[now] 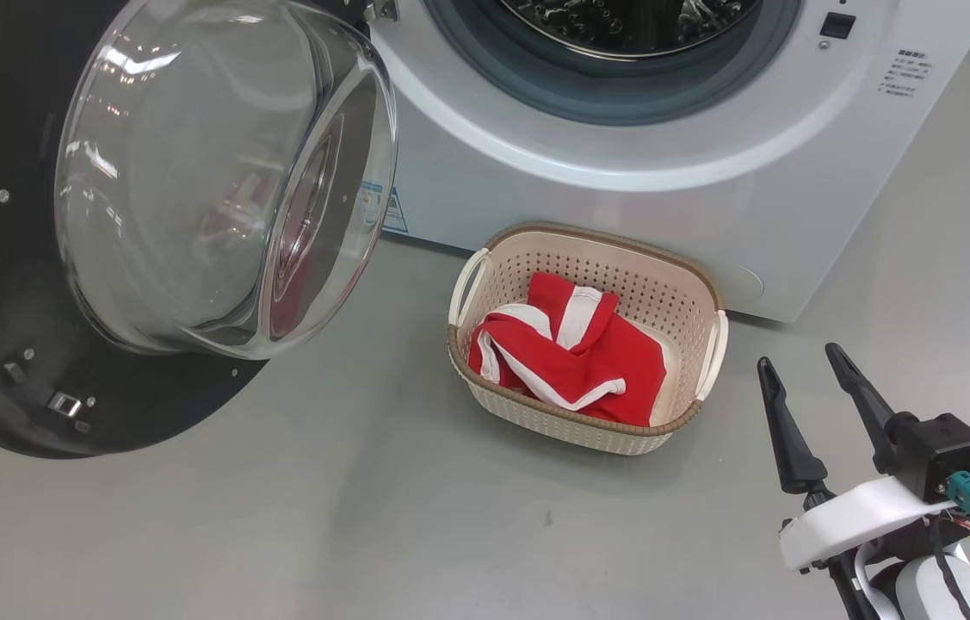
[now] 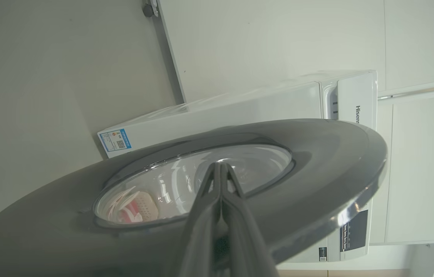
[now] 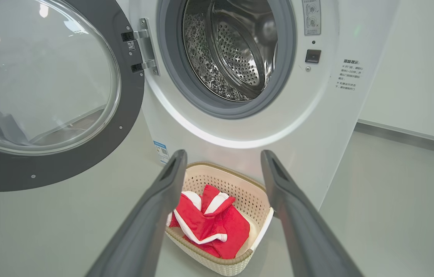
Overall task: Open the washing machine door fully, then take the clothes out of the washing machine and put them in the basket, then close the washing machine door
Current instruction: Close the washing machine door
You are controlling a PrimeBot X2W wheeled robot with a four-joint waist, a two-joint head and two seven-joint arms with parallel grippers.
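Observation:
The washing machine (image 1: 674, 146) (image 3: 240, 127) stands with its steel drum (image 3: 232, 46) bare inside. Its black door (image 1: 106, 379) (image 3: 86, 161) is swung wide open to the left, the glass bowl (image 1: 218, 172) bulging toward me. The red clothes (image 1: 571, 353) (image 3: 211, 225) with white trim lie in the cream basket (image 1: 691, 293) (image 3: 236, 181) on the floor in front of the machine. My right gripper (image 1: 799, 357) (image 3: 222, 157) hangs open to the right of the basket, holding nothing. My left gripper (image 2: 220, 165) is shut with nothing in it, its tips at the door's outer glass (image 2: 251, 169).
Grey floor (image 1: 364, 517) spreads before the machine. A white wall with a baseboard (image 3: 409, 138) runs to the right of the machine. The open door reaches over the floor at the left.

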